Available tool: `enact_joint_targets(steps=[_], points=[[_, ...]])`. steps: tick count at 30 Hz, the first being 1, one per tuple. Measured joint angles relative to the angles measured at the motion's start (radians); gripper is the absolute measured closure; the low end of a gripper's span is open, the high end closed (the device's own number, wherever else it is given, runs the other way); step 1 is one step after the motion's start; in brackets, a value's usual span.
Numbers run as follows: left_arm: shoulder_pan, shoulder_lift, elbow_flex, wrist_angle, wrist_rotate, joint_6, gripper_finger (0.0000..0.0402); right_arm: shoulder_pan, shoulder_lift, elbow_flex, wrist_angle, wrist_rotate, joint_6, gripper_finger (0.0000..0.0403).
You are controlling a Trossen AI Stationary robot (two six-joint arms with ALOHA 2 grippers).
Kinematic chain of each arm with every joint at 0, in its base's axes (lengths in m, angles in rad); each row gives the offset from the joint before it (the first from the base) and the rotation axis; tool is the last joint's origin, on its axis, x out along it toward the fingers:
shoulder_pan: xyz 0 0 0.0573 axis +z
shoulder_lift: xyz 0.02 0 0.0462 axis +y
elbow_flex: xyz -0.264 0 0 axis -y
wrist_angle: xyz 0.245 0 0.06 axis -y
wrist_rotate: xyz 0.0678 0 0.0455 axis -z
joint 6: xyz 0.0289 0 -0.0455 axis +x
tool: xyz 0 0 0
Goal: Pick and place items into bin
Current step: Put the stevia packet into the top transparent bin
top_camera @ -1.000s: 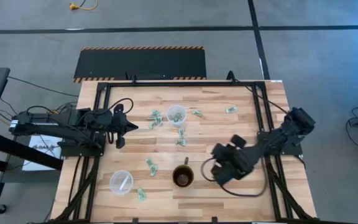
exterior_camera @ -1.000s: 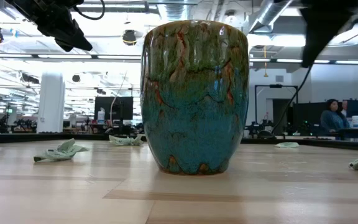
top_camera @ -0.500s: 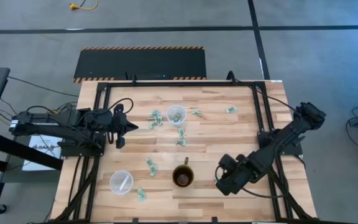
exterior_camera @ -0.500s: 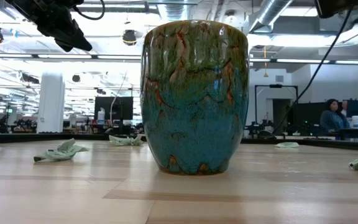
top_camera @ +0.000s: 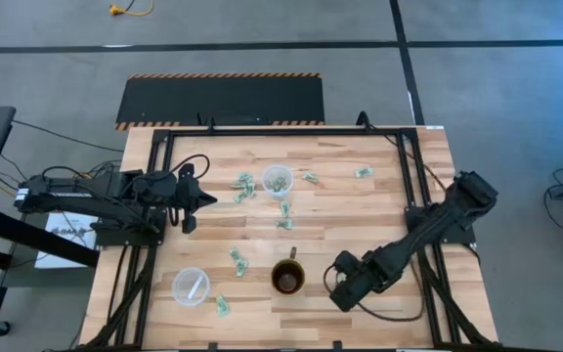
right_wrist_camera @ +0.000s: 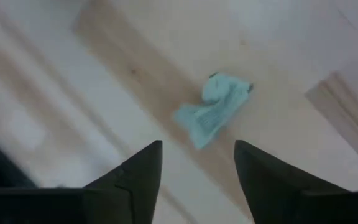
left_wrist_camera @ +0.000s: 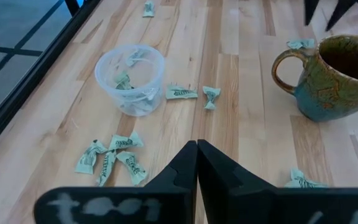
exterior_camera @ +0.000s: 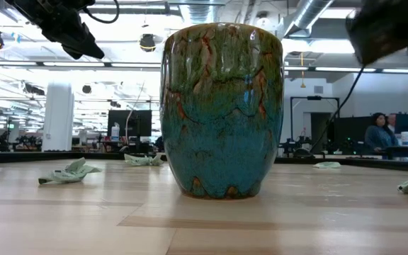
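- Our left gripper (top_camera: 193, 199) hangs at nine o'clock over the table, its arm reaching in from the left edge, fingers pressed together.
- Our right gripper (top_camera: 340, 289) sits at five o'clock, arm stretched diagonally, fingers (right_wrist_camera: 135, 171) spread apart.

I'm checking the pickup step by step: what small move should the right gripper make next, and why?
Probably lower the right gripper straight down over the green-and-white wrapper and close. Its fingers stand open, and the wrapper lies free on the wooden table just ahead of them.
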Motion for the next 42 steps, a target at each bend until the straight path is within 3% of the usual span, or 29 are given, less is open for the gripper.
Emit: enact_joint_targets(steps=[8, 21, 33, 42], points=[[0.000, 0.000, 0.000, -0.019, 0.000, 0.000, 0.0401, -0.002, 0.087, 0.004, 0.037, 0.003, 0.008, 0.0180], [0.000, 0.000, 0.000, -0.041, 0.000, 0.000, 0.0401, -0.015, 0.130, 0.006, 0.045, 0.023, 0.051, 0.0195], [0.000, 0.000, 0.000, -0.041, 0.000, 0.000, 0.0401, -0.028, 0.138, 0.007, 0.021, 0.046, 0.105, 0.0250], [0.000, 0.000, 0.000, -0.041, 0.000, 0.000, 0.0401, -0.026, 0.139, 0.005, -0.001, 0.057, 0.096, 0.0319]])
